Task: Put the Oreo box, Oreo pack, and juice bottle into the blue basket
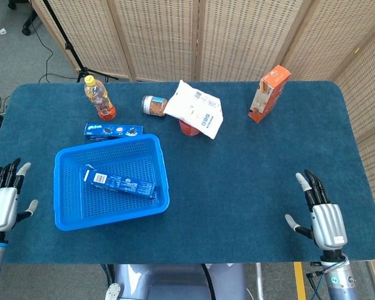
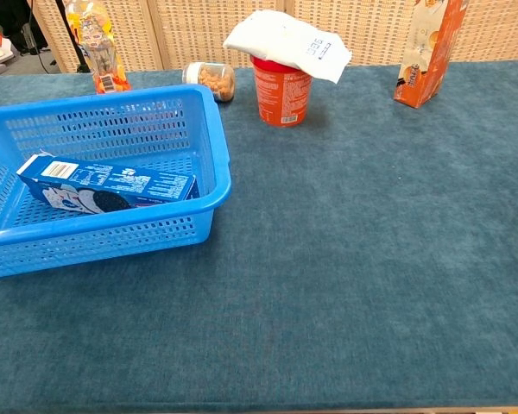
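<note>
So 1 of the 3 things is already in place: the Oreo box (image 1: 119, 182) lies flat on the floor of the blue basket (image 1: 67, 220). The Oreo pack (image 1: 113, 130) lies on the table (image 1: 250, 175) just beyond the basket's far rim, and the juice bottle (image 1: 99, 98) stands upright a little further back, close to the table's far edge.

The pack is the tricky one, I judge. It sits so near the rim that fingers coming down on it could catch the basket wall and shove the basket, or push the thin pack under the lip. The bottle is tall and narrow, so a glancing touch could tip it, and from there it could roll off the back edge. A small jar (image 1: 154, 105) lies on its side to the bottle's right, with a red cup (image 2: 282, 89) under a white bag (image 1: 196, 109) beyond it; a wide sweep from that side could knock them.

Open room is plentiful on the right half of the table, where only an orange carton (image 1: 269, 93) stands near the far edge. The left hand (image 1: 2, 205) hovers over the table's left edge, fingers spread and holding nothing. The right hand (image 1: 322, 218) hovers near the front right corner, also spread and empty. The left one has the shorter path, around the basket's left side.
</note>
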`<action>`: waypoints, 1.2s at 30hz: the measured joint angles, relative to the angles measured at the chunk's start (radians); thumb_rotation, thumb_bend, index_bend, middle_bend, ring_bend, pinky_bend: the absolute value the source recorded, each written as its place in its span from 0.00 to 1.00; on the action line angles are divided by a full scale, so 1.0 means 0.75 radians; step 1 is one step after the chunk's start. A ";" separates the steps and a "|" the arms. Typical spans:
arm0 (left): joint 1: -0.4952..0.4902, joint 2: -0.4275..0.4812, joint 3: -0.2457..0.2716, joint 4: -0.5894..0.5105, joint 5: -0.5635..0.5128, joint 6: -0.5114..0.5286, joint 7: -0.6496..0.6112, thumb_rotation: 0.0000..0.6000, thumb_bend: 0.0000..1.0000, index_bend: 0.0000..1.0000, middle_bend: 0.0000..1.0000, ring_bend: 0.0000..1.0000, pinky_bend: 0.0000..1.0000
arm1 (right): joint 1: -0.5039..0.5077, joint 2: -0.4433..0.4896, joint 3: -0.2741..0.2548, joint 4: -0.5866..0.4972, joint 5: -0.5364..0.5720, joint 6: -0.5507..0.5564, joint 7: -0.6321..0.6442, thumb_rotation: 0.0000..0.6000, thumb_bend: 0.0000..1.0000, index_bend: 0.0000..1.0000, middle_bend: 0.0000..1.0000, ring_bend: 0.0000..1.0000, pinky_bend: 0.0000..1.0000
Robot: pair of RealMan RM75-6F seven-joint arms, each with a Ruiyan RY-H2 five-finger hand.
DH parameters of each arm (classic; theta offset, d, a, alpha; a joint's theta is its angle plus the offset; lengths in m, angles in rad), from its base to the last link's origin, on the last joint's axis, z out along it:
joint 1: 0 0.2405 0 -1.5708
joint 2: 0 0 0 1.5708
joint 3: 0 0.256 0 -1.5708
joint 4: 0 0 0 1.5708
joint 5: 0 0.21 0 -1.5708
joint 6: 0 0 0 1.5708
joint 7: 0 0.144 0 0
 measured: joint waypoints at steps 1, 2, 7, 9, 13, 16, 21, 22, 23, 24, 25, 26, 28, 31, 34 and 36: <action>-0.009 0.004 -0.007 -0.001 -0.012 -0.015 -0.001 1.00 0.28 0.03 0.00 0.00 0.04 | -0.001 0.000 0.003 0.001 0.001 -0.006 0.003 1.00 0.23 0.00 0.00 0.00 0.46; -0.023 0.009 -0.019 -0.002 -0.031 -0.036 0.000 1.00 0.28 0.03 0.00 0.00 0.04 | -0.001 -0.001 0.006 0.002 0.001 -0.010 0.007 1.00 0.23 0.00 0.00 0.00 0.46; -0.086 0.035 -0.067 -0.016 -0.107 -0.136 -0.007 1.00 0.28 0.03 0.00 0.00 0.04 | -0.007 0.000 0.023 0.007 0.012 -0.025 0.029 1.00 0.23 0.00 0.00 0.00 0.46; -0.118 0.051 -0.088 -0.022 -0.142 -0.194 -0.019 1.00 0.28 0.03 0.00 0.00 0.04 | -0.009 0.002 0.028 0.010 0.018 -0.032 0.040 1.00 0.23 0.00 0.00 0.00 0.46; -0.199 0.089 -0.135 -0.027 -0.228 -0.319 -0.024 1.00 0.28 0.05 0.00 0.00 0.04 | -0.013 0.004 0.041 0.019 0.031 -0.048 0.069 1.00 0.23 0.00 0.00 0.00 0.46; -0.274 0.120 -0.173 -0.025 -0.297 -0.405 -0.004 1.00 0.28 0.09 0.00 0.00 0.04 | -0.015 0.005 0.049 0.025 0.042 -0.061 0.092 1.00 0.23 0.00 0.00 0.00 0.46; -0.395 0.162 -0.229 -0.013 -0.410 -0.514 0.075 1.00 0.28 0.13 0.00 0.00 0.04 | -0.018 0.009 0.064 0.036 0.058 -0.079 0.135 1.00 0.23 0.00 0.00 0.00 0.46; -0.414 0.167 -0.237 -0.009 -0.432 -0.532 0.086 1.00 0.28 0.14 0.00 0.00 0.04 | -0.019 0.011 0.068 0.039 0.063 -0.082 0.146 1.00 0.23 0.00 0.00 0.00 0.46; -0.440 0.173 -0.247 -0.004 -0.464 -0.555 0.101 1.00 0.28 0.15 0.00 0.00 0.04 | -0.020 0.012 0.071 0.041 0.067 -0.085 0.154 1.00 0.23 0.00 0.00 0.00 0.46; -0.459 0.177 -0.254 0.001 -0.489 -0.574 0.111 1.00 0.28 0.16 0.00 0.00 0.04 | -0.021 0.014 0.074 0.042 0.071 -0.087 0.163 1.00 0.23 0.00 0.00 0.00 0.46; -0.480 0.179 -0.262 0.008 -0.513 -0.594 0.121 1.00 0.28 0.17 0.00 0.00 0.04 | -0.023 0.016 0.080 0.044 0.079 -0.090 0.177 1.00 0.23 0.00 0.00 0.00 0.46; -0.510 0.182 -0.270 0.020 -0.550 -0.627 0.134 1.00 0.28 0.17 0.00 0.00 0.04 | -0.024 0.018 0.084 0.046 0.083 -0.092 0.190 1.00 0.23 0.00 0.00 0.00 0.46; -0.557 0.185 -0.278 0.038 -0.622 -0.680 0.156 1.00 0.28 0.19 0.00 0.00 0.04 | -0.027 0.024 0.093 0.050 0.092 -0.099 0.219 1.00 0.23 0.00 0.00 0.00 0.46; -0.645 0.190 -0.280 0.072 -0.773 -0.775 0.194 1.00 0.28 0.20 0.00 0.00 0.04 | -0.031 0.030 0.104 0.057 0.100 -0.109 0.248 1.00 0.23 0.00 0.00 0.00 0.46; -0.744 0.193 -0.268 0.113 -0.932 -0.872 0.236 1.00 0.28 0.20 0.00 0.00 0.04 | -0.033 0.033 0.110 0.063 0.105 -0.117 0.263 1.00 0.23 0.00 0.00 0.00 0.46; -0.818 0.191 -0.248 0.149 -1.034 -0.928 0.267 1.00 0.28 0.20 0.00 0.00 0.04 | -0.035 0.034 0.114 0.065 0.108 -0.122 0.271 1.00 0.23 0.00 0.00 0.00 0.46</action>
